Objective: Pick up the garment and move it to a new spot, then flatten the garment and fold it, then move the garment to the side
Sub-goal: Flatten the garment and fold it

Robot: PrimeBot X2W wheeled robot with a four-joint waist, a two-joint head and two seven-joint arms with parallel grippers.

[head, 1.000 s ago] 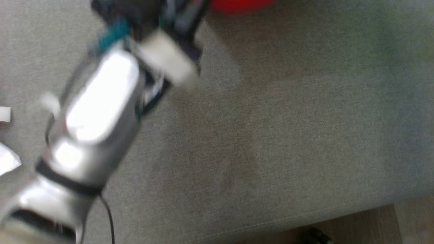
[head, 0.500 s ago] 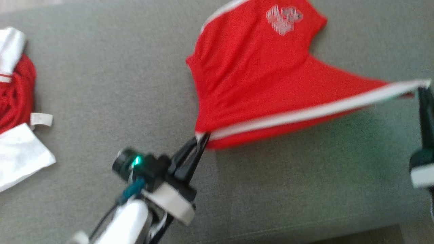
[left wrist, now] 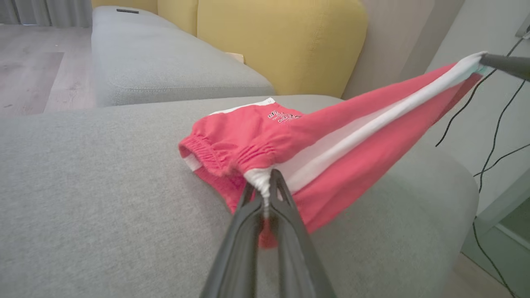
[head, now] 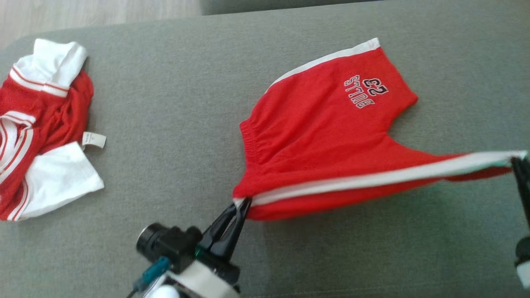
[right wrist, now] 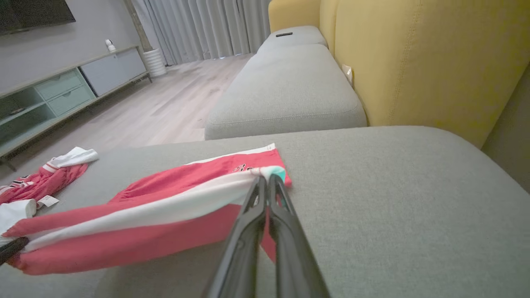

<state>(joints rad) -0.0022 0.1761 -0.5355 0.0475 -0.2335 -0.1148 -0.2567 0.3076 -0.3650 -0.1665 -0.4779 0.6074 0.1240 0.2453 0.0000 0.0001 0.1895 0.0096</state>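
Left claw (head: 243,203) pinches shorts (head: 323,136) waistband; right claw (head: 516,159) seemingly hem.

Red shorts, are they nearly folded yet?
Not yet. Grabbing is done: the left claw and right claw are shut on the red cloth shorts, one at each end of the white side stripe, stretching it above the grey fabric sofa cushion. One leg lies on the cushion. Flattening, folding and moving aside remain.
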